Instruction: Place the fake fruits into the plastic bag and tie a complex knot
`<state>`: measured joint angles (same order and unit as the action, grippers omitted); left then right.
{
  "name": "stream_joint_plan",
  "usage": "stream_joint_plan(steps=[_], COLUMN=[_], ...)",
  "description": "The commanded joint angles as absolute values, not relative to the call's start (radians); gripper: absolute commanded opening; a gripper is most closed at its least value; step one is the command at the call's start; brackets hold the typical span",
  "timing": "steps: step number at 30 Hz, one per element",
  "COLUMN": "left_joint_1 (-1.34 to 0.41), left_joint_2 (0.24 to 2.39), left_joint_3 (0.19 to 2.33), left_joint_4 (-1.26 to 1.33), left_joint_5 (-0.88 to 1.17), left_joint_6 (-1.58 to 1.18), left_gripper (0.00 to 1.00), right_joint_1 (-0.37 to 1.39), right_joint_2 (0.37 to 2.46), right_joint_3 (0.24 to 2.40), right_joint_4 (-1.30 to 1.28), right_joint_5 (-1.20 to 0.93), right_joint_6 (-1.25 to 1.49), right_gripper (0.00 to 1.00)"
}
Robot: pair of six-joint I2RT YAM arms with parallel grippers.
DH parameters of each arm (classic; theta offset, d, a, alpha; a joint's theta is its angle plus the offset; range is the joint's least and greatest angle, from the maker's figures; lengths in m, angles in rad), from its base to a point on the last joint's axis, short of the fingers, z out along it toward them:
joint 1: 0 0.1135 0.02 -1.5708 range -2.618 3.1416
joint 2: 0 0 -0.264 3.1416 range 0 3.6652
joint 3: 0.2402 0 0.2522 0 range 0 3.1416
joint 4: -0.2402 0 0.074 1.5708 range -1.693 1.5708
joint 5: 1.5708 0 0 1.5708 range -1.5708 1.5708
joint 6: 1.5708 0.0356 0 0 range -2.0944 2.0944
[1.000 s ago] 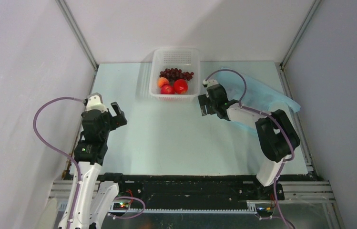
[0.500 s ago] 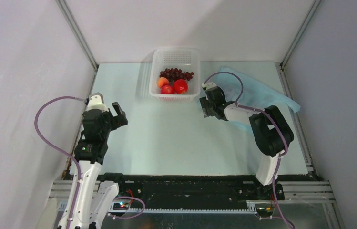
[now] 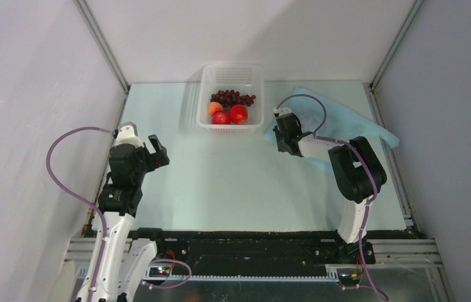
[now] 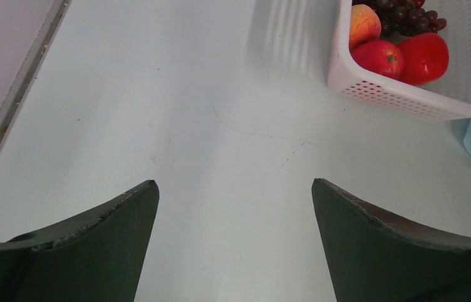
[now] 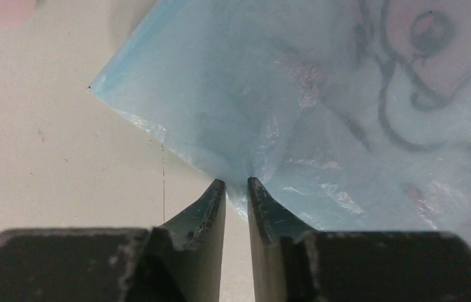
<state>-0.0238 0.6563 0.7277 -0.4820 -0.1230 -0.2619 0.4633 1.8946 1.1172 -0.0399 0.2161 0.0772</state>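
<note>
The fake fruits lie in a white perforated basket (image 3: 232,77): dark-red grapes (image 3: 233,97), two red round fruits (image 3: 238,113) and an orange-peach one (image 3: 214,107). The left wrist view shows the same grapes (image 4: 405,12), peach fruit (image 4: 363,22) and a red fruit (image 4: 378,58). The light-blue plastic bag (image 3: 346,123) lies flat at the right, empty. My right gripper (image 3: 281,143) is at its near-left corner. In the right wrist view this gripper (image 5: 237,182) is shut on the bag's (image 5: 321,94) edge, plastic bunched between the tips. My left gripper (image 4: 232,185) hangs open over bare table.
The basket (image 4: 409,104) stands at the back centre against the rear wall. White walls and metal rails enclose the table on three sides. The left arm (image 3: 133,157) stands near the left rail.
My right gripper moved right onto the bag's corner and its jaws closed from wide open down onto the plastic. The left arm has barely moved.
</note>
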Motion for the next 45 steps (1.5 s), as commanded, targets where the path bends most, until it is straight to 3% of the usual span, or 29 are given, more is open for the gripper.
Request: stream_joint_plan(steps=[1,3,4,13,24,32,38,39,41,42,45], left_joint_1=[-0.025,-0.025,-0.025,-0.025,-0.025,-0.025,-0.025,-0.025,-0.025,-0.025,-0.025], left_joint_2=[0.658,0.661,0.660,0.658,0.649,0.651,0.653,0.653,0.653,0.653,0.653], left_joint_3=[0.769,0.770,0.772,0.771,0.770,0.769,0.770,0.770,0.769,0.767,0.768], left_joint_4=[-0.463,-0.466,-0.467,-0.469,-0.467,-0.467,-0.467,-0.465,-0.465,-0.466,-0.467], left_joint_5=[-0.106,-0.104,-0.104,-0.094,-0.083,-0.077,-0.071,-0.070,-0.068,-0.068,-0.068], left_joint_6=[-0.268,-0.268,-0.268,-0.268,-0.268,-0.268,-0.268,-0.268,-0.268,-0.268,-0.266], left_gripper=[0.99,0.99,0.99,0.99,0.99,0.99,0.99,0.99,0.99,0.99,0.99], right_joint_1=[0.465,0.472,0.479,0.600,0.963,1.255,1.342,1.343,1.344,1.342,1.305], right_joint_2=[1.900,1.896,1.890,1.720,1.446,1.476,1.489,1.487,1.474,1.466,1.389], right_joint_3=[1.151,1.150,1.149,0.990,0.717,0.702,0.742,0.761,0.789,0.806,0.832], right_joint_4=[-0.030,-0.043,-0.051,-0.091,-0.072,0.144,0.219,0.204,0.164,0.130,0.052], right_joint_5=[0.242,0.234,0.230,0.197,0.203,0.073,0.035,0.029,0.029,0.047,0.052], right_joint_6=[0.103,0.094,0.084,0.143,0.263,0.248,0.285,0.291,0.302,0.307,0.333], right_gripper=[0.14,0.02,0.00,0.00,0.00,0.00,0.00,0.06,0.28,0.47,0.68])
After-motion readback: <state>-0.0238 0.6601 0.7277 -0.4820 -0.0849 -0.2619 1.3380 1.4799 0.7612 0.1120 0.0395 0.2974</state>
